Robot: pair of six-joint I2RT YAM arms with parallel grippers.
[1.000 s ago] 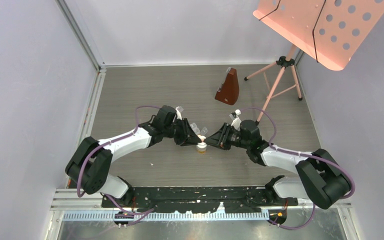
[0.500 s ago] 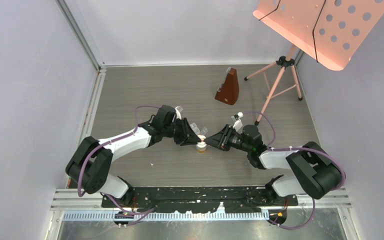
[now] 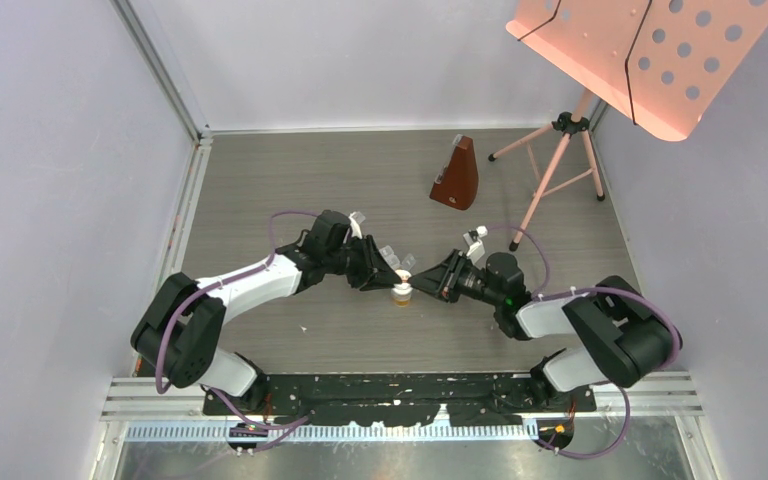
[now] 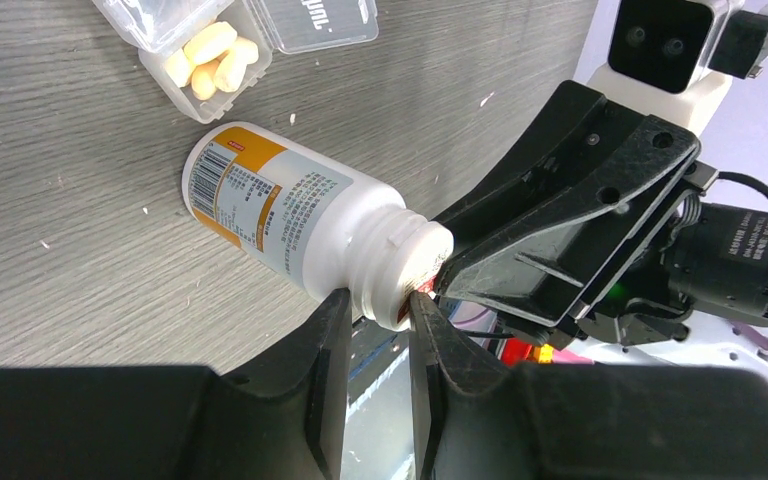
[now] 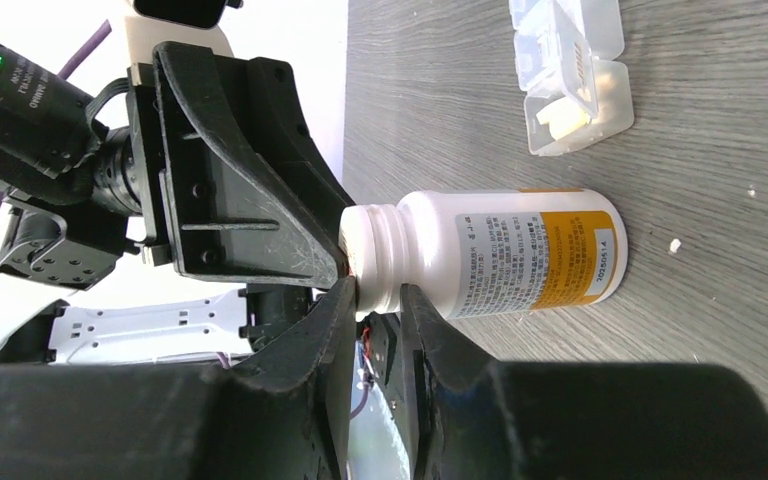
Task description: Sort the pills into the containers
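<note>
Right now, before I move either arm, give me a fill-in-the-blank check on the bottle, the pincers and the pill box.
1. The white round pill bottle with the orange label has its cap ___, covering the top.
2. The left pincer and the right pincer both sit at the bottle's ___.
3. The small clear plastic strip box has pale yellow pills in a compartment whose lid is ___.
Missing words: on; neck; open.

Grey table [image 3: 310, 170], pill bottle [image 3: 402, 294], containers [image 4: 315, 22], metronome [image 3: 457, 175]
</note>
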